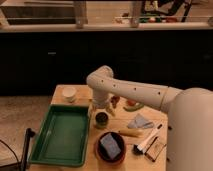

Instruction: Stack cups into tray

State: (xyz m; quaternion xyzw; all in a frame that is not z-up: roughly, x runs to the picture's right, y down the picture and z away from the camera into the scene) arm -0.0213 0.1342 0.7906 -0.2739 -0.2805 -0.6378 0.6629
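The green tray (60,134) lies on the left half of the wooden table. The cream-white cup (69,93) stands at the table's far left, beyond the tray. The dark olive-green cup (102,119) stands just right of the tray's far right corner. My gripper (101,109) hangs from the white arm just above and slightly beyond the olive-green cup, with its fingers (92,110) open and not yet down around the cup's top.
A reddish-brown bowl (110,148) holding a blue sponge sits at the front. A blue cloth (140,121), a yellow item (131,132), a brush (146,143) and some fruit (132,104) lie on the right. A dark counter wall stands behind the table.
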